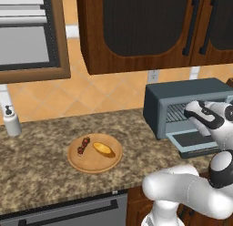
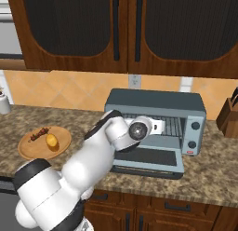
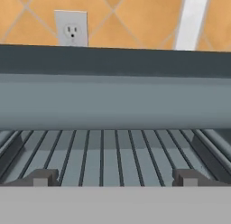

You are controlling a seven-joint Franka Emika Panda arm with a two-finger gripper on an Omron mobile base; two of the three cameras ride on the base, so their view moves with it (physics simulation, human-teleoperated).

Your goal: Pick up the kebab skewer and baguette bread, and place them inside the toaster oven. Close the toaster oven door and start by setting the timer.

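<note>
The kebab skewer point(image 1: 83, 146) and the baguette bread point(image 1: 103, 148) lie side by side on a round wooden plate point(image 1: 98, 165) on the counter, left of the toaster oven point(image 1: 182, 94). The toaster oven door point(image 2: 149, 157) is folded down flat, and the wire rack point(image 3: 103, 151) inside is bare. My gripper point(image 3: 115, 177) is open and holds nothing. It hovers at the oven's mouth above the door, pointing in at the rack. From the right base view the skewer point(image 2: 39, 134) and the baguette point(image 2: 51, 140) sit far left of my hand point(image 2: 157, 126).
The oven's knob panel point(image 2: 194, 132) is on its right side. A knife block point(image 2: 230, 116) stands right of the oven. A soap dispenser point(image 1: 11, 122) is at the far left of the counter. Dark wood cabinets point(image 2: 125, 30) hang overhead. A wall outlet point(image 3: 71, 29) sits behind the oven.
</note>
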